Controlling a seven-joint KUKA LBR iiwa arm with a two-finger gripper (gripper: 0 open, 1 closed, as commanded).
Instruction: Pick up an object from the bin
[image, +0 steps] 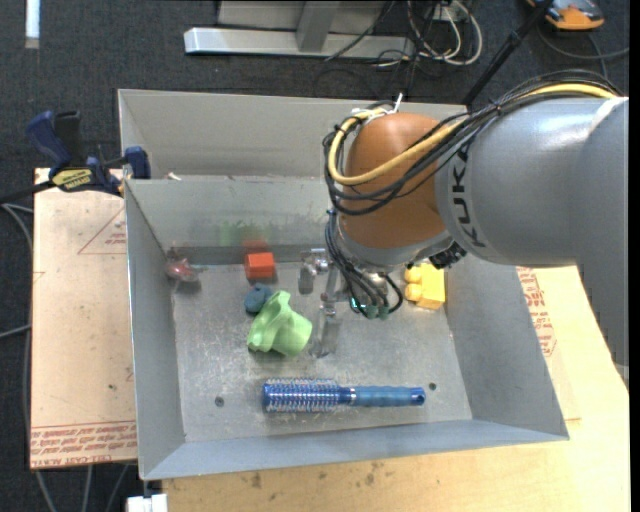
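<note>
Hanging just beside the green lump (278, 326), the tool (325, 338) looks neither clearly released nor clenched.

Arm reaches in from the right — tool (326, 318) pointing down.

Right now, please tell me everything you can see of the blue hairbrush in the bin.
The blue hairbrush looks like plastic: a rounded head with dense pale bristles on the left and a smooth, straight handle pointing right. It lies flat on the bin floor near the view's lower wall, apart from everything else, touched only by the floor.
</note>
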